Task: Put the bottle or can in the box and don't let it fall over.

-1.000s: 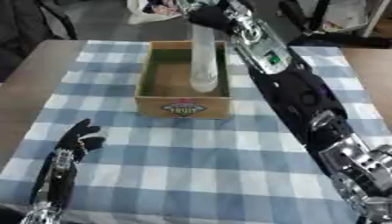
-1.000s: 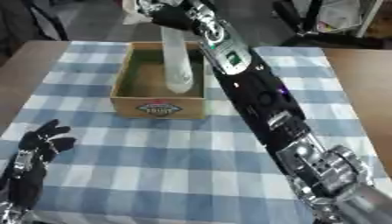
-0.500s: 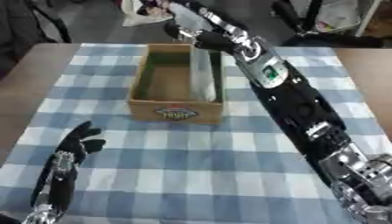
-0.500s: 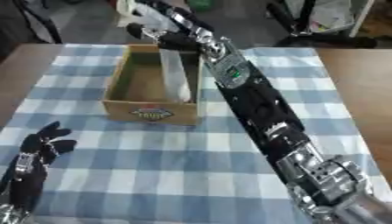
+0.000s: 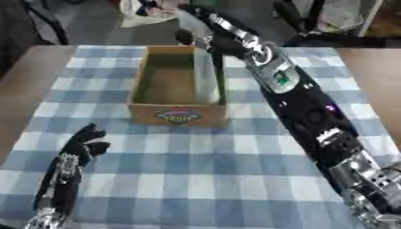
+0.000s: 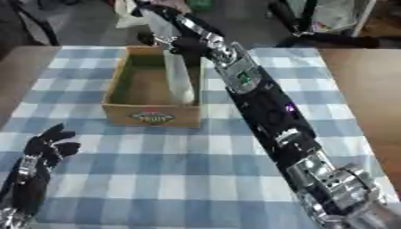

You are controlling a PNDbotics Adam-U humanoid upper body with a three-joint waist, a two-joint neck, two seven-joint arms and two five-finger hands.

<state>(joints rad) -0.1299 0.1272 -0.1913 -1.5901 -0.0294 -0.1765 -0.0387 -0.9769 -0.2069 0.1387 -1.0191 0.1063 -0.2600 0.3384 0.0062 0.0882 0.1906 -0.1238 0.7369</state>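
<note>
Bottle upright in box, right side; box on table.

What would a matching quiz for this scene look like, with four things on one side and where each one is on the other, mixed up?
Things:
1. bottle
2. box
3. left hand
4. right hand

Places:
A. near the lower left corner, fingers up, holding nothing
B. on the checked cloth, label facing the camera
C. at the top of the bottle, above the box's far end
D. upright inside the box, along its right wall

Pairs: 1-D, 2-B, 3-A, 4-C
</note>
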